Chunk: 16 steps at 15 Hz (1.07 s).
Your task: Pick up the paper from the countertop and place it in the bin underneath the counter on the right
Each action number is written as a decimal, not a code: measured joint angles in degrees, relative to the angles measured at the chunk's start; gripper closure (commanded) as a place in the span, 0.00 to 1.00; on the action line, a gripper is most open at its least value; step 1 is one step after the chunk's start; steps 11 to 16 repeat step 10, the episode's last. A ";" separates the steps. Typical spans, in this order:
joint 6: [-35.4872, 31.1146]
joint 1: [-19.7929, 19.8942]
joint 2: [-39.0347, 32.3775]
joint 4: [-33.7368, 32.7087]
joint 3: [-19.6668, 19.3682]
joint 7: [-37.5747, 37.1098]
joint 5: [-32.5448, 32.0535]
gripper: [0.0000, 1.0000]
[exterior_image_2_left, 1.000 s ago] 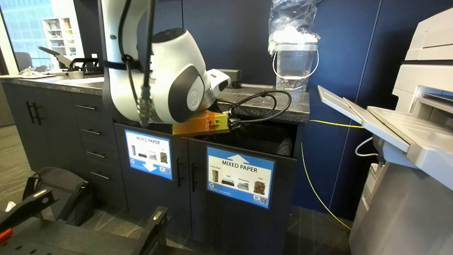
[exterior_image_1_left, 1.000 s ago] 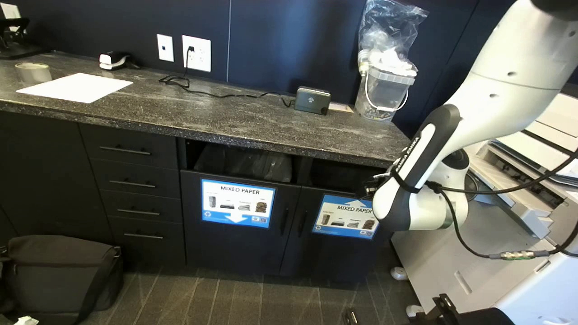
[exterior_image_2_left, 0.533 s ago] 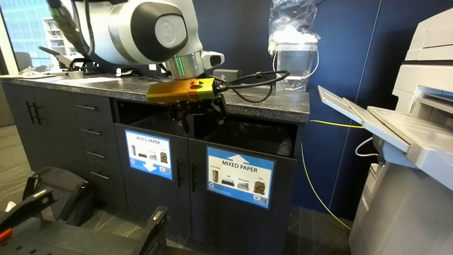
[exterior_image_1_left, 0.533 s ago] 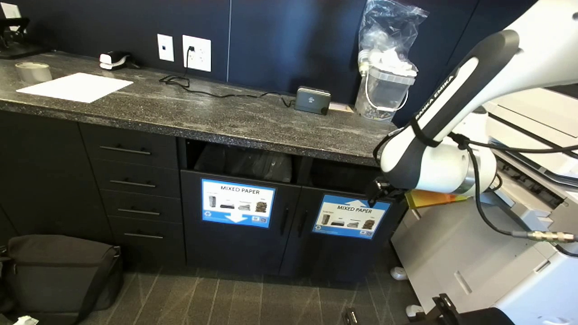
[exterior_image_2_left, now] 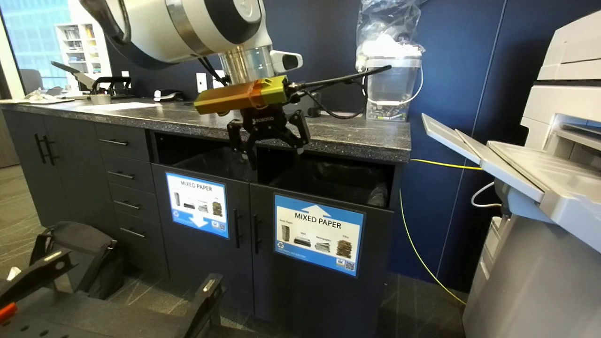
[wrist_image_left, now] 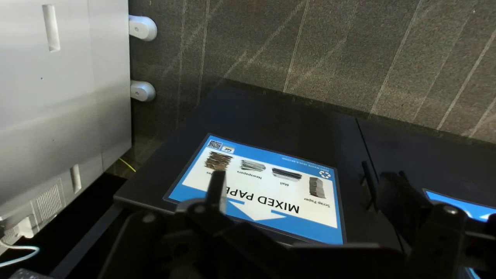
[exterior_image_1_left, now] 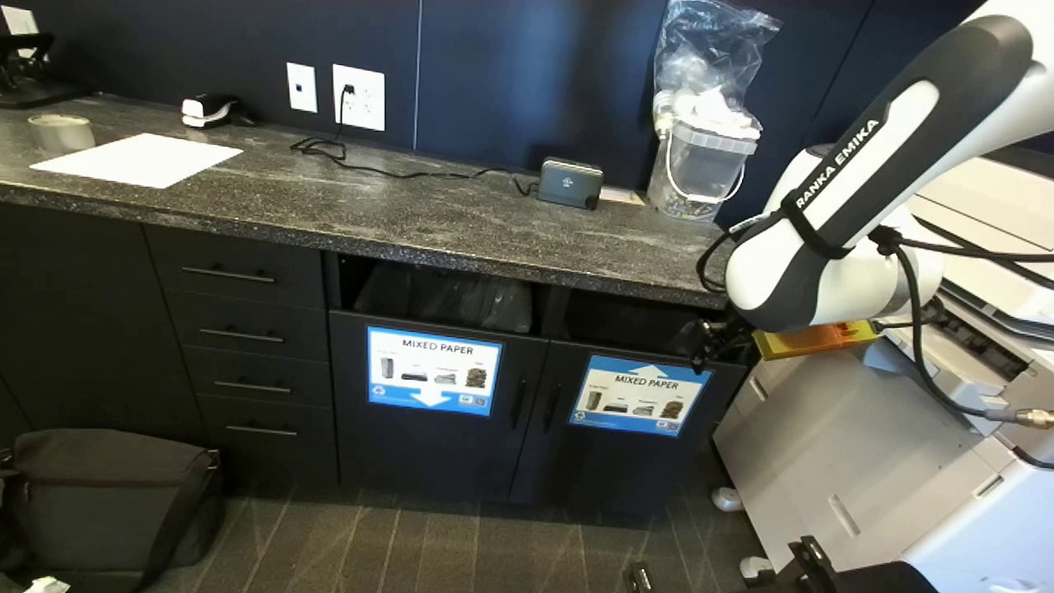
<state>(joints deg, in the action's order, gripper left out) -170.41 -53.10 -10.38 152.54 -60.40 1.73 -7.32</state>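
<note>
Black two-finger gripper (exterior_image_2_left: 276,156): spread wide, empty | dark right-hand bin (exterior_image_2_left: 305,281), blue-and-white sign (exterior_image_2_left: 319,234): near, below | crumpled white paper: unseen, probably inside

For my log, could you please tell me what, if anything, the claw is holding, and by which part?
Nothing is held: the claw stands open and empty.

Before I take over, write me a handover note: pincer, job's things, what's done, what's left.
Pincer: open and empty, in front of the countertop.
Right-hand MIXED PAPER bin: under the countertop, near the pincer.
Crumpled paper: can't make it out. Leave the flat white sheet on the countertop.
Done: drop likely, unconfirmed; the bin's inside is too dark.
Left: check inside the bin, then back off.
</note>
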 measured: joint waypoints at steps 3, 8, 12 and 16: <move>6.02 -11.00 0.76 -2.03 -9.98 -7.01 -6.28 0.00; 8.96 -15.56 1.53 -3.17 -13.68 -9.48 -7.83 0.00; 9.05 -15.56 1.53 -3.17 -13.76 -9.48 -7.83 0.00; 9.05 -15.56 1.53 -3.17 -13.76 -9.48 -7.83 0.00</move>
